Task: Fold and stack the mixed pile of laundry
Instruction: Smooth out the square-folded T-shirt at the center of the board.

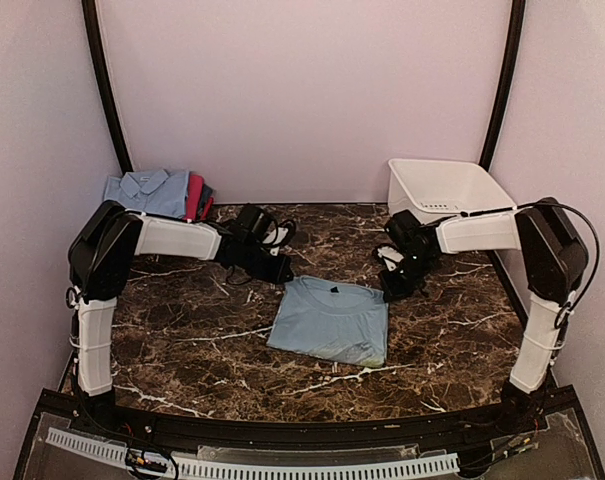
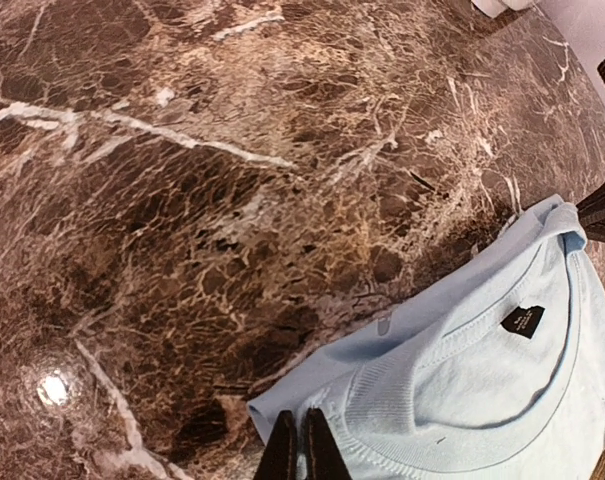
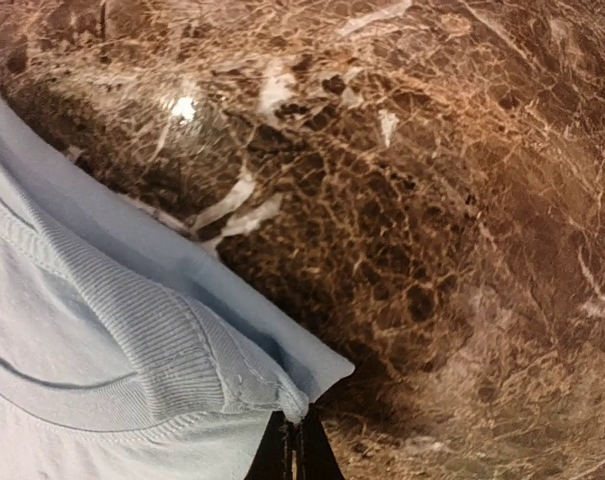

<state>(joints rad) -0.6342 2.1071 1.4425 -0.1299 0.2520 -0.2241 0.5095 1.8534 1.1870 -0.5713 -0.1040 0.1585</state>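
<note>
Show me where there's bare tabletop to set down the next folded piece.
Bare marble: the near strip of table in front of the tee, and the patch left of the tee. Crowded: the tee's far corners, pinched by the left end effector and right end effector; folded stack far left; tub far right.

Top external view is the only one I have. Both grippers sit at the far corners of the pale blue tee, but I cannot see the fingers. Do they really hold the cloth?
Observer: In the left wrist view, the left gripper is shut. Its fingers pinch the edge of the tee, just beside the ribbed collar.
Operator: And the right one?
Observer: In the right wrist view, the right gripper is shut on the tee's corner. There the cloth bunches into a small raised fold at the fingertips.
</note>
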